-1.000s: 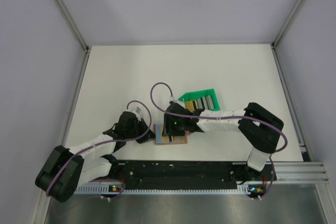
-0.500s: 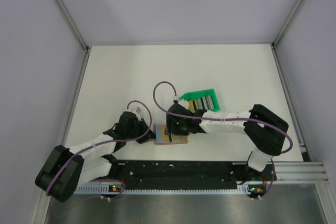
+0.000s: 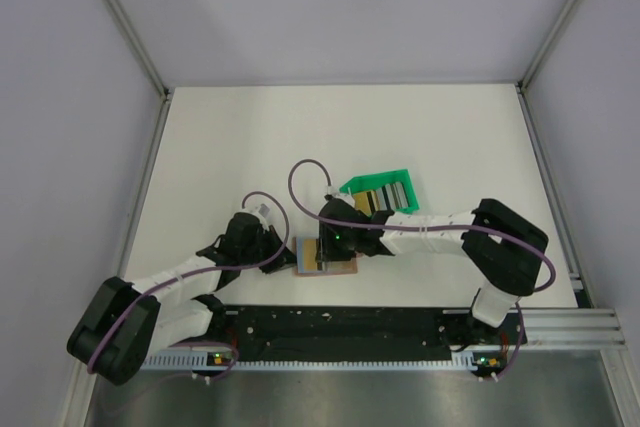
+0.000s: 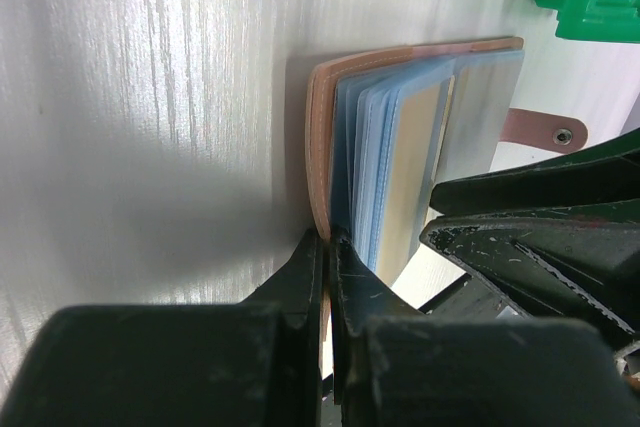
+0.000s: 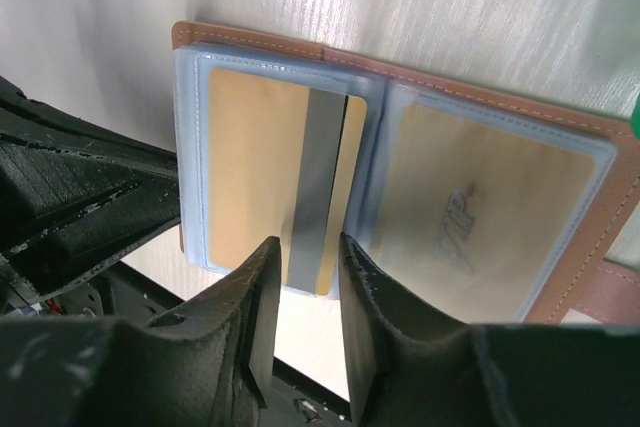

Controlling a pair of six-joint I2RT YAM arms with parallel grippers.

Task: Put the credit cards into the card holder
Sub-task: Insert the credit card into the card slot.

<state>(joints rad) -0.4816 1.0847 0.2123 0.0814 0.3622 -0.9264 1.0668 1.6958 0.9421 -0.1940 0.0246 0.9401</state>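
Showing card holder (image 4: 316, 147) spread open on table (image 3: 250, 147) near arm bases, cover edge clamped by left gripper (image 4: 328, 247); right gripper (image 5: 310, 247), shifted slightly nearer, jaws narrowed yet parted, nudging gold card (image 5: 250, 167) almost fully into left sleeve.

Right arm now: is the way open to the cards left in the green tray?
Probably yes. The green tray lies just behind the right gripper with nothing lying between; the left gripper clamps the card holder's opposite edge, out of the way.
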